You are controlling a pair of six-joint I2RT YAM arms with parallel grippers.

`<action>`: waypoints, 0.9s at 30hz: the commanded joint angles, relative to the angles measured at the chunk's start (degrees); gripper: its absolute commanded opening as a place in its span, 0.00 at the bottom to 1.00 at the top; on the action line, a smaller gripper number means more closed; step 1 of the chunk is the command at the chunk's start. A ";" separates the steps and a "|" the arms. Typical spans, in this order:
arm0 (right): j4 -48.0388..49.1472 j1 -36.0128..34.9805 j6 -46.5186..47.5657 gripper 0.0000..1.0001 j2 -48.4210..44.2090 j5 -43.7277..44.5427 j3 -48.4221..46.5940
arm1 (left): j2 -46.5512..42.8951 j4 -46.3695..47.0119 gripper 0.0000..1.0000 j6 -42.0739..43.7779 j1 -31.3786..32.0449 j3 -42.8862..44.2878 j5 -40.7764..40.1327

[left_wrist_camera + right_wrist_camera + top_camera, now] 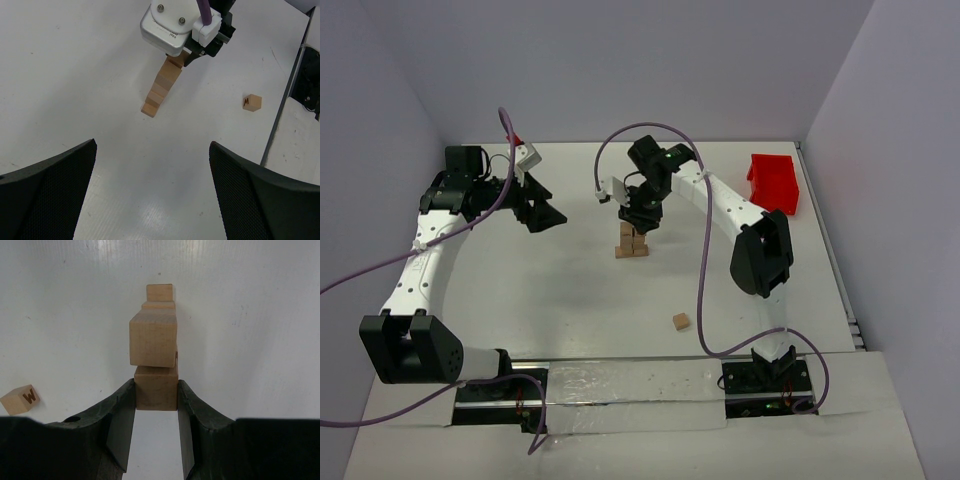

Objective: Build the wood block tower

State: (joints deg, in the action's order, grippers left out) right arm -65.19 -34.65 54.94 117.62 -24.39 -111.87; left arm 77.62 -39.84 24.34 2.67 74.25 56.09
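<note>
Firstly, your white desk (570, 300) holds a red bin (775, 183) at its far right. Your left hand (542, 215) hangs spread wide at far left. Your right hand (156, 385) clamps the top block (155, 392) of the tower (631, 243) at mid-desk. One loose block (681, 321) lies nearer, to its right.

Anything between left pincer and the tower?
Nothing: only bare table between the open left pincer and the tower, seen in the left wrist view.
</note>
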 commanded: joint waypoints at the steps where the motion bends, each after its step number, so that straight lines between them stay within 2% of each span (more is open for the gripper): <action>1: 0.06 -0.59 -0.36 0.17 0.15 0.31 -2.74 | 0.07 -0.50 0.99 1.20 0.49 2.77 0.69; 27: 0.13 -1.30 -0.51 0.25 0.24 0.87 -2.85 | 0.33 -0.94 0.99 1.55 0.87 3.26 0.34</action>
State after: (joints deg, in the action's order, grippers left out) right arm -65.19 -35.29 54.92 117.62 -23.54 -111.87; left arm 77.73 -40.59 24.71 3.05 74.78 55.82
